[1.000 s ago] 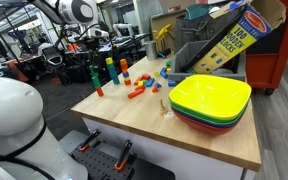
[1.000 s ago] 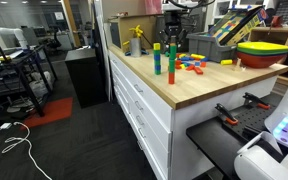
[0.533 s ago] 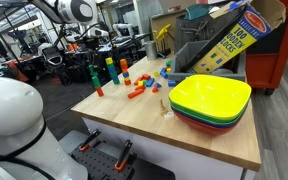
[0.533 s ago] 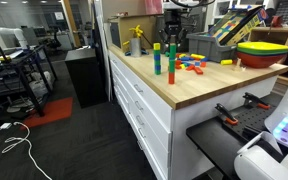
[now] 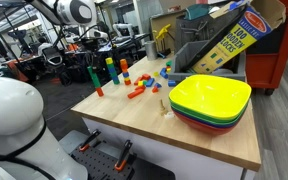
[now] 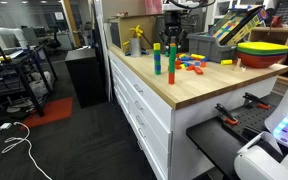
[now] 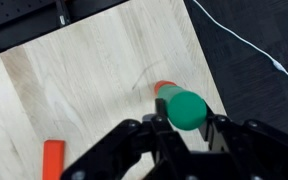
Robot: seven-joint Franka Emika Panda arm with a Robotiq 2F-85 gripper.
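In the wrist view my gripper (image 7: 187,124) is shut on a green cylinder (image 7: 187,107), with one finger pressed on each side of it. The cylinder stands upright on another green block, which is on a red block (image 7: 164,88), close to the edge of the wooden table (image 7: 74,90). In both exterior views the green cylinder (image 6: 171,53) on its green and red base (image 6: 171,72) stands near the table's corner, under the black gripper (image 6: 172,42). Seen from the other side, the cylinder (image 5: 92,72) is bright green and the gripper (image 5: 91,58) comes down from above.
A red block (image 7: 52,158) lies flat on the table nearby. An orange, blue and yellow stack (image 6: 156,55), a taller coloured stack (image 5: 110,69) and several loose blocks (image 5: 137,91) stand behind. Stacked bowls (image 5: 210,100) and a wooden-blocks box (image 5: 227,38) lie farther along.
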